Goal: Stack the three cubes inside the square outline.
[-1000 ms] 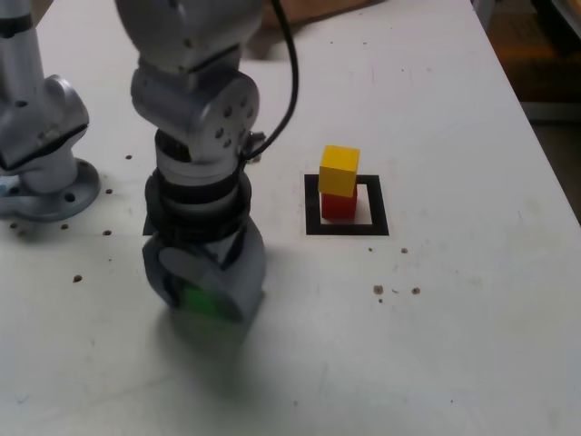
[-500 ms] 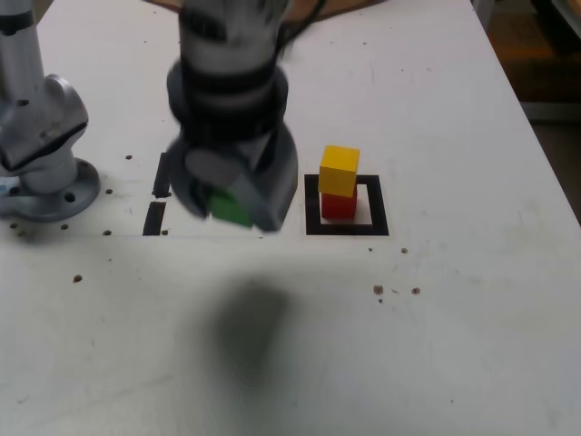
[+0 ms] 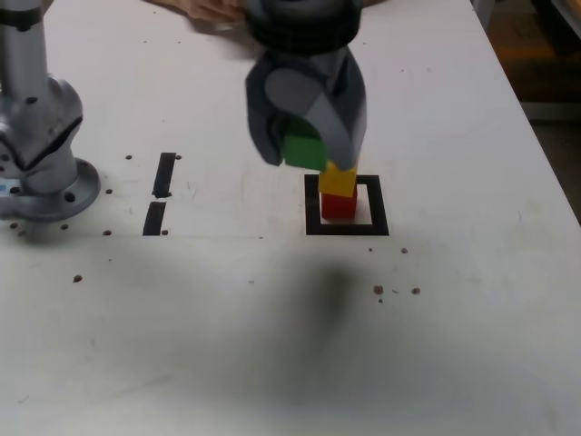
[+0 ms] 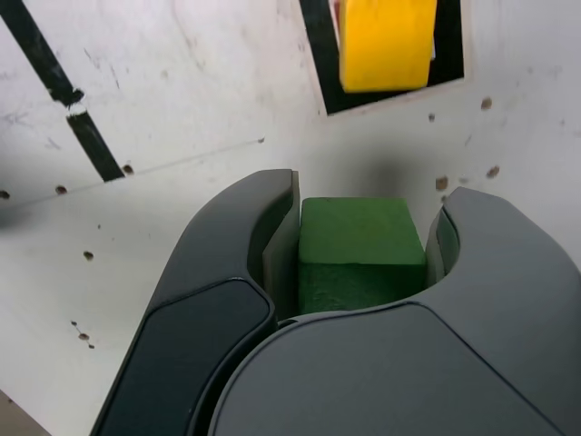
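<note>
Green is the colour you need to check first: the green cube sits squarely between the two dark grey jaws of your gripper, which are pinched against its two opposite sides. In the wrist view each jaw's inner face lies flat on the cube, and the cube's top face and one side face stay exposed between them. The exterior view shows the cube carried clear of the bench, with a soft shadow on the bare surface nearer the front edge.

The yellow cube rests on the red cube, and both stand inside the square outline of black tape, toward the middle of the bench. In the exterior view the held cube hangs just beside the yellow cube's upper corner on that view's left and slightly higher; you cannot tell from either view whether the two touch. In the wrist view the yellow cube lies beyond the jaw tips, apart from the green one, with the outline framing it.

Two short black tape strips lie between the outline and the arm's metal base, which is bolted near the exterior view's left edge of the bench. Small dark specks dot the surface near the outline.
</note>
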Motion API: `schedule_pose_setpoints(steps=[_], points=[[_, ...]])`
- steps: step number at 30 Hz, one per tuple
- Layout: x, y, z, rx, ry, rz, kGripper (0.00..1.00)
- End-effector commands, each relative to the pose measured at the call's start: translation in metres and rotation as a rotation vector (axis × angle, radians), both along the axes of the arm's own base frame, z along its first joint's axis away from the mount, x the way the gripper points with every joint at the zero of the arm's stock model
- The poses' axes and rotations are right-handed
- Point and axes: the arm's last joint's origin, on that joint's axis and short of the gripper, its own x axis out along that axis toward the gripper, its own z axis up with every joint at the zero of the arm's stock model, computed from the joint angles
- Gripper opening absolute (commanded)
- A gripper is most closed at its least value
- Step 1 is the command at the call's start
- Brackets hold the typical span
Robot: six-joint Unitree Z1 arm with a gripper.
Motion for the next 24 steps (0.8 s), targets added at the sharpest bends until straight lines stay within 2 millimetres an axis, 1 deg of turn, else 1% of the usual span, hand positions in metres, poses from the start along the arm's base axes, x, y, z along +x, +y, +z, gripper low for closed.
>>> schedule_pose_setpoints(steps=[1, 6, 15, 21, 24], points=[[0.005, 0.005, -0.001, -0.005, -0.001, 0.003, 0.01], [0.018, 0.022, -0.007, -0.010, 0.005, 0.014, 0.02], [0.033, 0.042, -0.017, -0.012, -0.003, 0.039, 0.02], [0.037, 0.054, -0.024, -0.003, -0.008, 0.074, 0.03], [0.037, 0.060, -0.029, 0.006, -0.004, 0.092, 0.06]])
